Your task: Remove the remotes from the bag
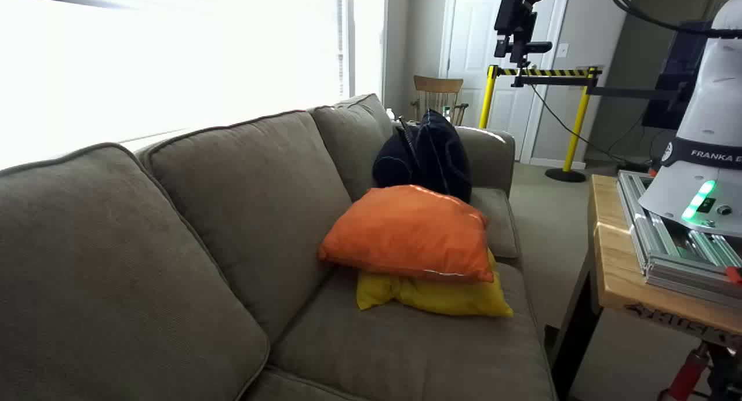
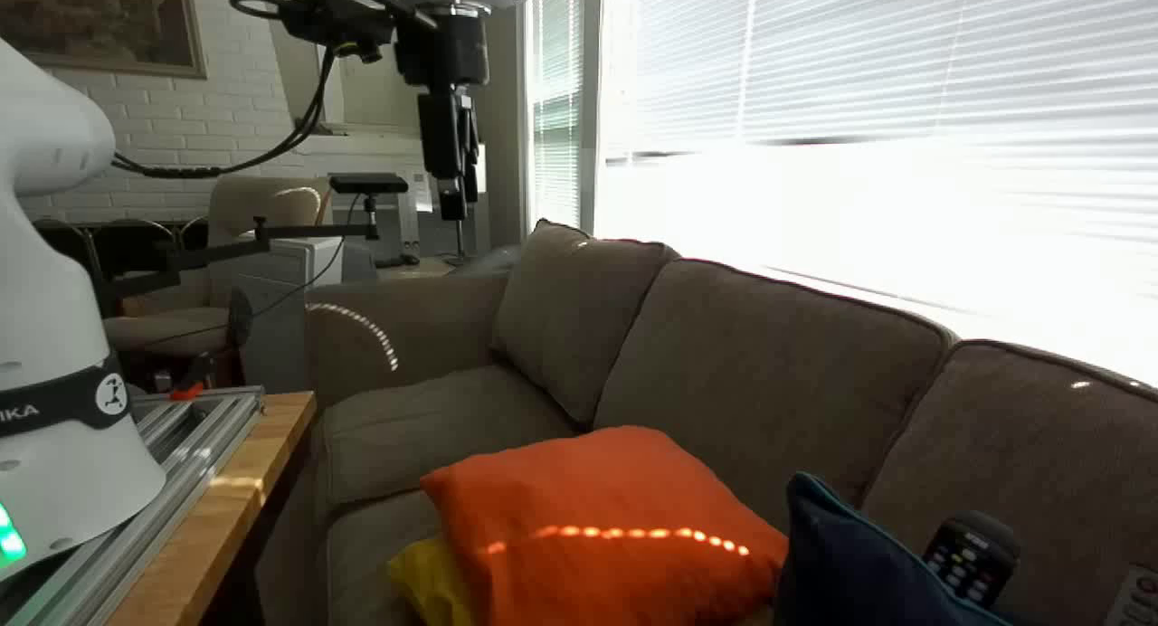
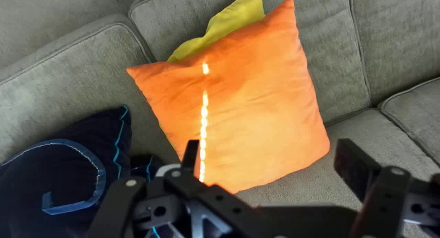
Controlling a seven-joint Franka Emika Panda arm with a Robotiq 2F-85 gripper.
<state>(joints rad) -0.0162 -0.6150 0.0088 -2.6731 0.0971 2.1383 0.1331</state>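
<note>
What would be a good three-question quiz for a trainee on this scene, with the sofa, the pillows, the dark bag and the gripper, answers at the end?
1. True or false: in an exterior view, a remote pokes up past the edge of the dark bag.
2. Short answer: in the wrist view, does the gripper stand open or shut?
3. Multiple choice: what lies on top of the yellow pillow? A, the dark bag; B, the gripper; C, the orange pillow.
Key: 1, true; 2, open; 3, C.
</note>
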